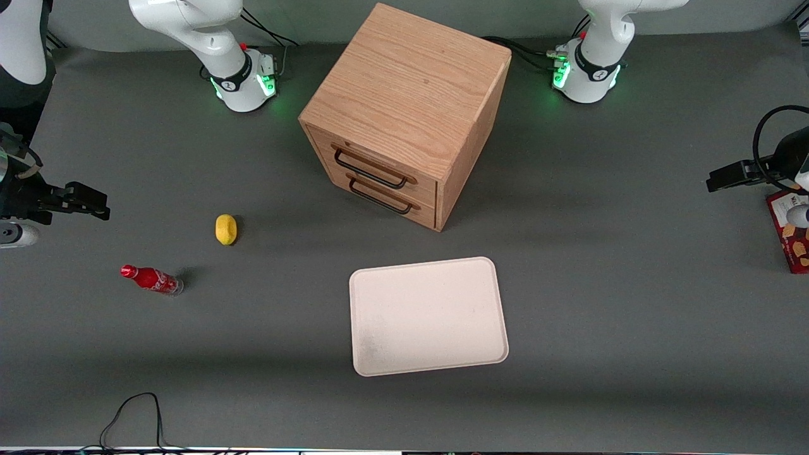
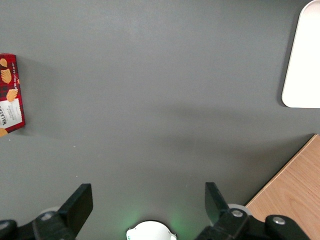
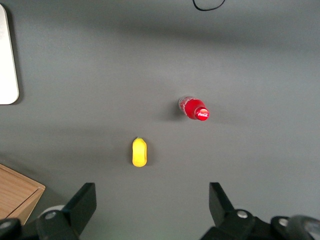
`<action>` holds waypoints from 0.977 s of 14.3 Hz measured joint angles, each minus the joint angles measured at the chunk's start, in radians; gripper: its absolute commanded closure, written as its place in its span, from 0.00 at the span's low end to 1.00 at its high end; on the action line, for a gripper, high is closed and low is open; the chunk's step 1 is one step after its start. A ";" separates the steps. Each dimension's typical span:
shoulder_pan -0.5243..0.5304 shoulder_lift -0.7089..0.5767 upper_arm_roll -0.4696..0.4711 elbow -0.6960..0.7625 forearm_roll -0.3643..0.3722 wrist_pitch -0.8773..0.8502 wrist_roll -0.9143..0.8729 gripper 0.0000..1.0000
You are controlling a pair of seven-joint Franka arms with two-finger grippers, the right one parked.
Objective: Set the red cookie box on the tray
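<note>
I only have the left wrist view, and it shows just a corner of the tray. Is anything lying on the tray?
Observer: No. The front view shows the whole tray, and it is bare.
Operator: Where does the box sit on the table?
Observer: The red cookie box lies at the working arm's end, partly cut off by the front view's edge. The open gripper hangs above the table beside it, not over it.
Operator: What is the wood I see?
Observer: A wooden cabinet with two shut drawers, farther from the front camera than the tray.
Operator: Anything else?
Observer: A Coca-Cola bottle and a yellow object lie toward the parked arm's end.
</note>
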 measured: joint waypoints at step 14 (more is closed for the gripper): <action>0.201 0.002 0.023 0.004 0.035 -0.017 0.153 0.00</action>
